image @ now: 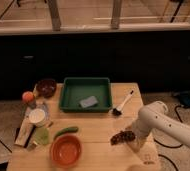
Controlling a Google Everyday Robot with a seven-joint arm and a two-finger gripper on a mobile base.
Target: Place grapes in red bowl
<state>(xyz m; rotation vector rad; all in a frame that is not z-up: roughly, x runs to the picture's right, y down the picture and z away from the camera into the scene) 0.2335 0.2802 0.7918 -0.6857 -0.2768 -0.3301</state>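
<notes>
The grapes (121,136), a dark reddish-purple bunch, lie on the wooden table (98,125) near its front right. My gripper (133,142), at the end of the white arm (160,120), is down at the right end of the bunch and seems to touch it. The red bowl (65,150) stands empty at the table's front left, well to the left of the grapes.
A green tray (85,81) holding a grey sponge (89,101) sits at the back centre. A black-headed brush (122,104) lies right of it. On the left are a maroon bowl (46,87), an orange (27,96), a white cup (37,116) and a green cucumber (65,131).
</notes>
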